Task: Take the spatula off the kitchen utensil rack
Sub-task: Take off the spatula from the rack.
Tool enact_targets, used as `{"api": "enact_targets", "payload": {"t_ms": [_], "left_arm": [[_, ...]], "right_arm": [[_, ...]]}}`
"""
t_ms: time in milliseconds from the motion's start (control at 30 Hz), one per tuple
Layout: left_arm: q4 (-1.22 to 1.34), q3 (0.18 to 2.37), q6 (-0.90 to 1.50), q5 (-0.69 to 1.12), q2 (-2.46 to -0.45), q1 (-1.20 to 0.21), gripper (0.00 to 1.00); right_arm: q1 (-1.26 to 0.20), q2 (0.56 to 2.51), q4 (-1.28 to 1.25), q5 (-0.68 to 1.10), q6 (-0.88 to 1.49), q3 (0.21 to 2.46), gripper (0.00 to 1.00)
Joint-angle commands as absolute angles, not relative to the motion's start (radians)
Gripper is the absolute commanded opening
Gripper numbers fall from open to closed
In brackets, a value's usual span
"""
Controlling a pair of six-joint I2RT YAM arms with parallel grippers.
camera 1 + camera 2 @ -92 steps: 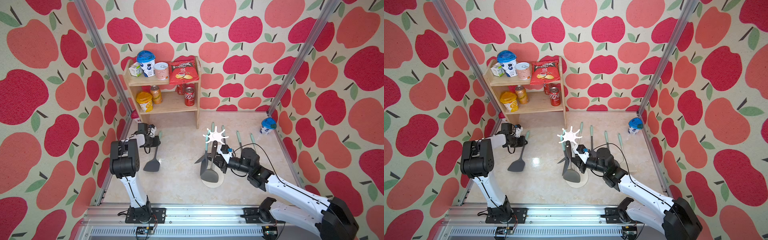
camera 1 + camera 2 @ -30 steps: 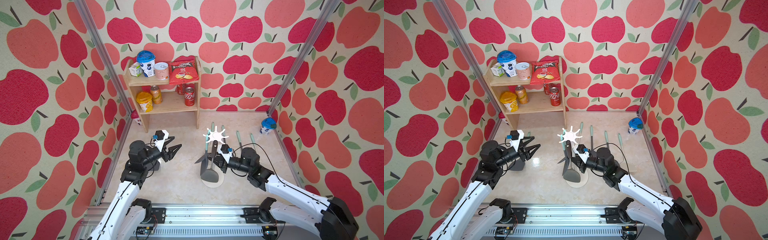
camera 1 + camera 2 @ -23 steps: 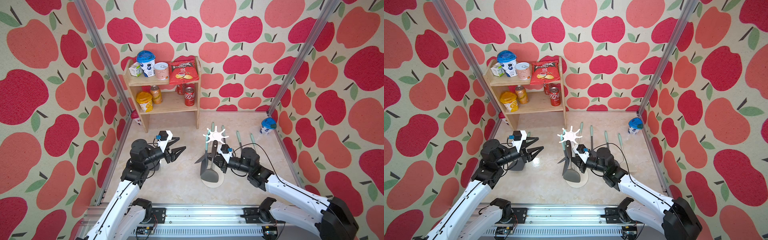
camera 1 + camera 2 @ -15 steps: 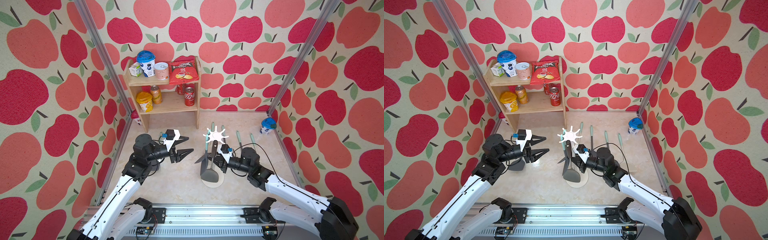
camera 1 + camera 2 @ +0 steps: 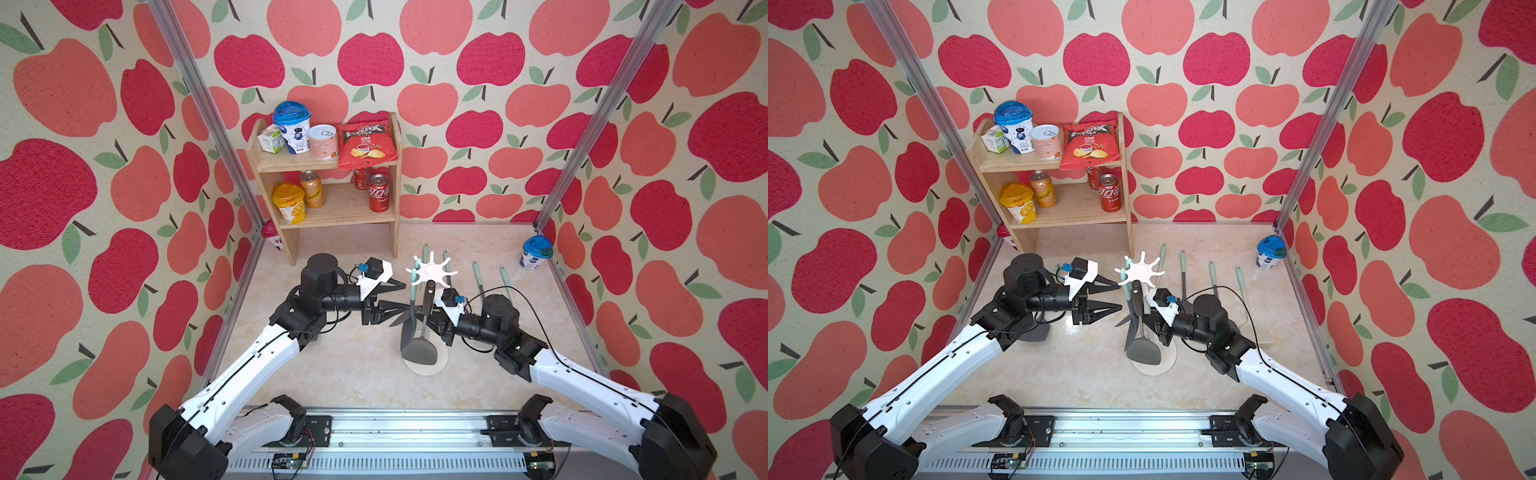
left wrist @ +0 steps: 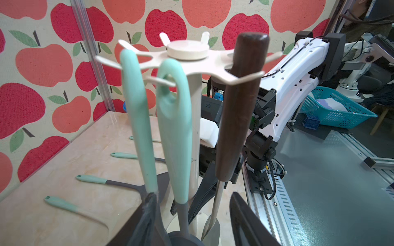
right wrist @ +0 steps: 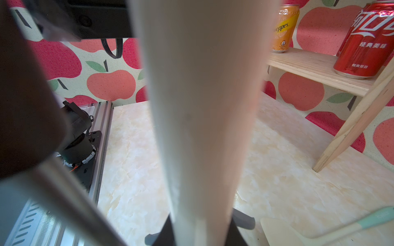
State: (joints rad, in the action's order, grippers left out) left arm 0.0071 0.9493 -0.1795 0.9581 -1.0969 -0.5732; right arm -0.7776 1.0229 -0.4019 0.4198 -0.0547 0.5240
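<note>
— What's nearest us?
— The right gripper (image 5: 1151,326) is clamped on the thin pole of the star-topped white kitchen utensil rack (image 5: 1140,270). The left gripper (image 5: 1119,297), jaws apart, is just beside the hanging handles.
— Where's the spatula?
— The grey spatula with a mint-green handle (image 6: 174,127) hangs from a rack prong. Behind it, mint-handled tools (image 5: 1212,274) lie on the marble desk (image 5: 1084,365).
</note>
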Motion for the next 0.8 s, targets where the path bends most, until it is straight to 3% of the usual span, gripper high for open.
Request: {"api": "enact_targets", "payload": {"t_ms": [0,567,700,767], "left_arm": [[0.003,0.988,-0.216,0.964,-1.130,-0.595,0.57],[0.149,0.974,-0.160,0.961,-1.210,-0.631,0.46],[0.165,0.971,-0.160,0.947,-1.217,-0.641,0.39],[0.171,0.965,-0.162,0.933,-1.211,-0.645,0.30]], "right_arm": [[-0.761,1.053,-0.321,0.362,-0.075,0.516,0.00],[-0.760,1.065,-0.327,0.367,-0.073,0.515,0.00],[-0.761,1.064,-0.327,0.366,-0.072,0.515,0.00],[-0.761,1.062,-0.325,0.364,-0.073,0.514,0.00]]}}
